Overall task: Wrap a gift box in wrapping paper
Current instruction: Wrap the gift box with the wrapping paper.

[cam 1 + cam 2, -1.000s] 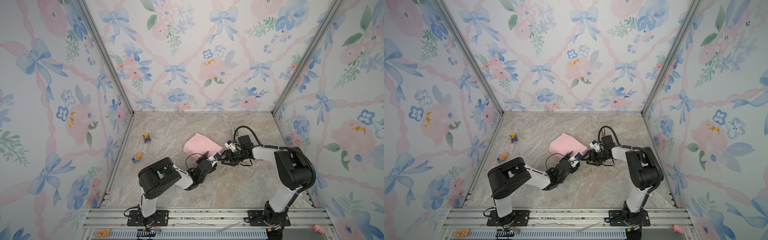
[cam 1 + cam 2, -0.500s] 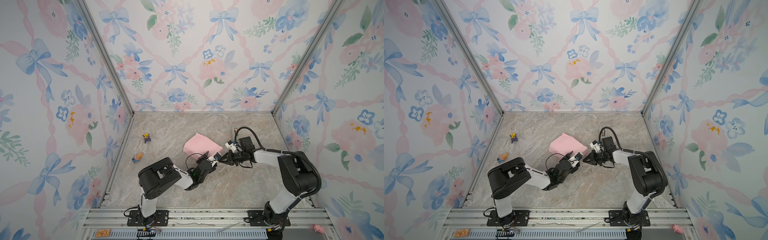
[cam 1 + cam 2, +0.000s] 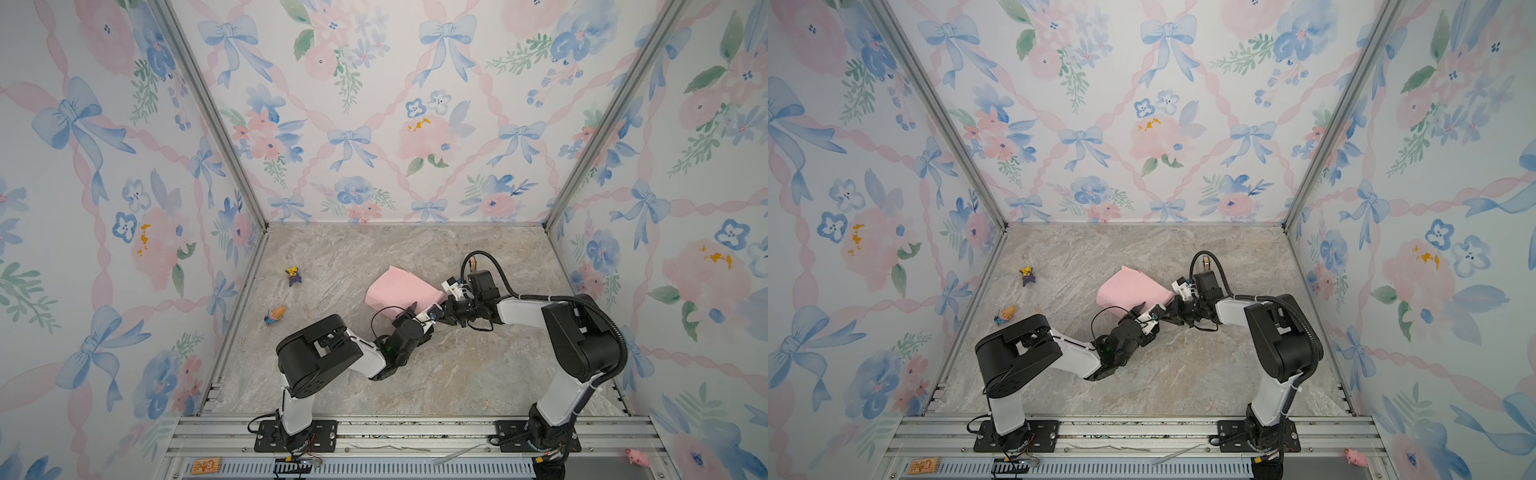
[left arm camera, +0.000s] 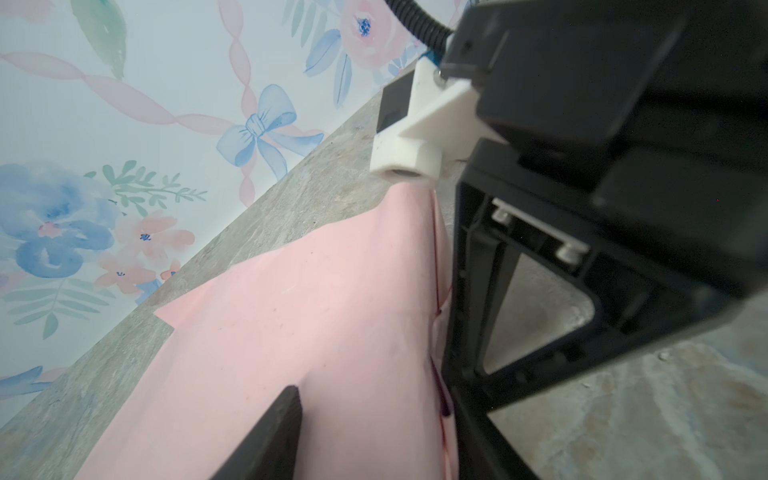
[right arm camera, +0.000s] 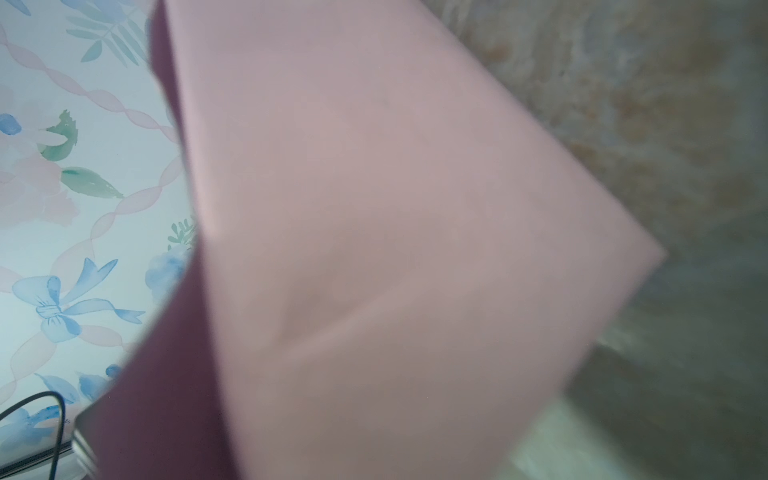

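Observation:
The wrapping paper (image 3: 399, 286) (image 3: 1129, 289) lies folded in a mound mid-table, pale pink side up. The gift box is hidden. My left gripper (image 3: 422, 313) (image 3: 1144, 311) is at the mound's near right edge. Its jaws stand apart over the paper (image 4: 311, 311), and one of its fingers (image 4: 270, 436) rests on the pink surface. My right gripper (image 3: 445, 308) (image 3: 1170, 312) meets the paper's right corner and is shut on that edge. The lifted sheet (image 5: 395, 208) fills the right wrist view, purple underside showing, and hides the jaws. One of the right gripper's fingers (image 4: 469, 270) stands against the paper's edge.
Two small toy figures (image 3: 294, 275) (image 3: 275, 314) lie near the left wall. A small beige object (image 3: 472, 262) sits behind my right wrist's cable. A pink pig toy (image 3: 636, 457) rests on the front rail. Patterned walls close in three sides.
My right gripper has shut on the paper's right corner and its arm has shifted slightly. The left arm and the paper mound have stayed put.

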You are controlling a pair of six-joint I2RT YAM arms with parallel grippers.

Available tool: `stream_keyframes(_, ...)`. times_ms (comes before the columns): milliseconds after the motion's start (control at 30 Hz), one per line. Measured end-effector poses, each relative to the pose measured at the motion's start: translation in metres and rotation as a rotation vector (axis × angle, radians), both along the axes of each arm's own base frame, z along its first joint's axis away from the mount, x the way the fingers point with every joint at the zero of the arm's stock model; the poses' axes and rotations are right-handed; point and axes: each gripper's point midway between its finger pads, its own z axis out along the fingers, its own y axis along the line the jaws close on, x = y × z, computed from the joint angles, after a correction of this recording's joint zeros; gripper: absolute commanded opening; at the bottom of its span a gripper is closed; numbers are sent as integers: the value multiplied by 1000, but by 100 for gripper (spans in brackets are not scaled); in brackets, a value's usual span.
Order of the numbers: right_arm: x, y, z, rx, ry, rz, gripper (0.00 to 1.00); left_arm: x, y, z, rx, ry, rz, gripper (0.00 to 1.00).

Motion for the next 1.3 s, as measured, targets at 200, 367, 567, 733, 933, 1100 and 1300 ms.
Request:
stream_keyframes(200,5,-4,26,15,-66,-18,4,0,0,0,0,0,0,59)
stream_keyframes(367,6,-4,48,35,-125,-15,4,0,0,0,-1,0,0,58)
stream_keyframes(567,1,-6,66,30,-176,1,4,0,0,0,-1,-1,0,59)
stream_keyframes(733,-5,-7,61,6,-169,16,3,0,0,0,-1,-1,0,59)
stream_keyframes(933,-3,-4,49,-31,-149,20,3,0,0,0,-2,0,0,59)
stream_keyframes(1100,9,-2,48,-42,-153,11,3,0,0,0,-2,0,0,59)
stream_keyframes(1300,17,2,40,-45,-142,13,2,1,0,0,-2,-1,0,59)
